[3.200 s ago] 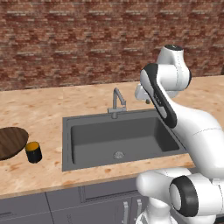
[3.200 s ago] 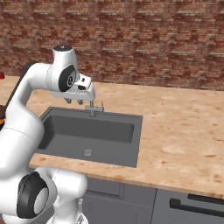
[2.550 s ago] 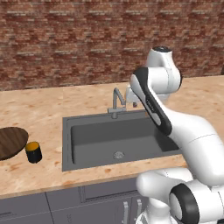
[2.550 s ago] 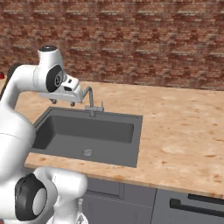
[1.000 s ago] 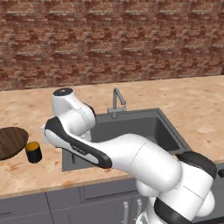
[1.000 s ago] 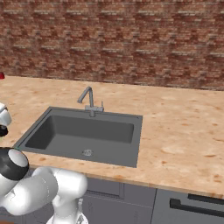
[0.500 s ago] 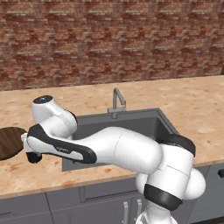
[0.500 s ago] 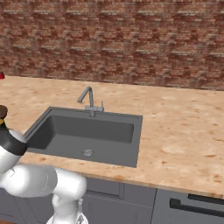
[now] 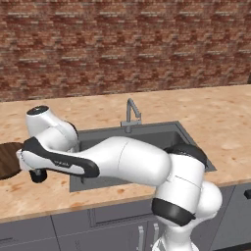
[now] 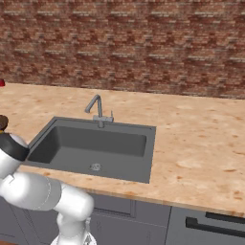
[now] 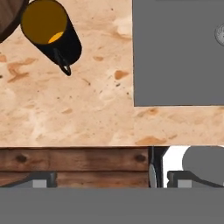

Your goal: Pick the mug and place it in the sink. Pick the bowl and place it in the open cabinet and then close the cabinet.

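In the left base view the arm is reaching far to the left over the speckled tan surface, its hand hanging low above the front edge. The pincer is pointing down there, just right of the bowl, which is lying at the left border of that view, partly cut off. From this side the mug is partly hiding behind the hand.

The hand view is looking straight down and is giving in full what the base views are not: the mug, black outside and yellow-orange inside, is standing on the surface near the top left, its small handle pointing toward the lower right. A slice of the bowl's brown wood grain is showing at the very top left corner, just beside the mug. The pincer's jaws are standing wide apart with nothing between them, and the mug is lying well off to the side of them.

The sink is sitting to the right of the mug, its faucet rising at the back rim. The right base view is showing the basin most fully, with the round drain on its floor.
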You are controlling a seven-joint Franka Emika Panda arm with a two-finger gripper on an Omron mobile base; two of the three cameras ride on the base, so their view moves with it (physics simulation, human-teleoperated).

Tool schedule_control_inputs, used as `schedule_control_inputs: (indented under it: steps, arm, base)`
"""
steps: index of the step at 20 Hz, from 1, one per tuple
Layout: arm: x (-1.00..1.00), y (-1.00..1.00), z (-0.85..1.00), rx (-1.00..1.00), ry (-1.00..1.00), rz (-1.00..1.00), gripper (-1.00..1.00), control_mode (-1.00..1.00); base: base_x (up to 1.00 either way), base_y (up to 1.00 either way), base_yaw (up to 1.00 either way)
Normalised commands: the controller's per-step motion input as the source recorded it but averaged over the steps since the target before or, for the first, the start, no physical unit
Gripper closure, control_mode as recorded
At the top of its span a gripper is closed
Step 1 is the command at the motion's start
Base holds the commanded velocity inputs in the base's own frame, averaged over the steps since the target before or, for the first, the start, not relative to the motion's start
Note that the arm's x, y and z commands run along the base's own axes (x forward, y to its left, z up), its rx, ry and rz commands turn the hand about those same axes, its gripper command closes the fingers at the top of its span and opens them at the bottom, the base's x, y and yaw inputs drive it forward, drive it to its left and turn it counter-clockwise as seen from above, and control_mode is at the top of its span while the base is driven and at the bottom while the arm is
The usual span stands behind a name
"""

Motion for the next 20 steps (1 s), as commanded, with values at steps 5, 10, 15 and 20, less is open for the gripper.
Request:
schedule_control_inputs:
  steps: [5,10,15,20]
  arm:
    - [0.43,0.01,-0.29,-0.02,-0.01,0.0,-1.0,-1.0]
    - [0.32,0.14,-0.2,0.0,0.0,0.01,-1.0,-1.0]
    - [0.06,0.38,-0.05,0.0,0.0,0.12,-1.0,-1.0]
    - [0.18,0.34,-0.2,0.0,0.0,0.15,-1.0,-1.0]
  base:
    - [0.0,0.0,0.0]
    - [0.0,0.0,0.0]
    - [0.0,0.0,0.0]
    - [0.0,0.0,0.0]
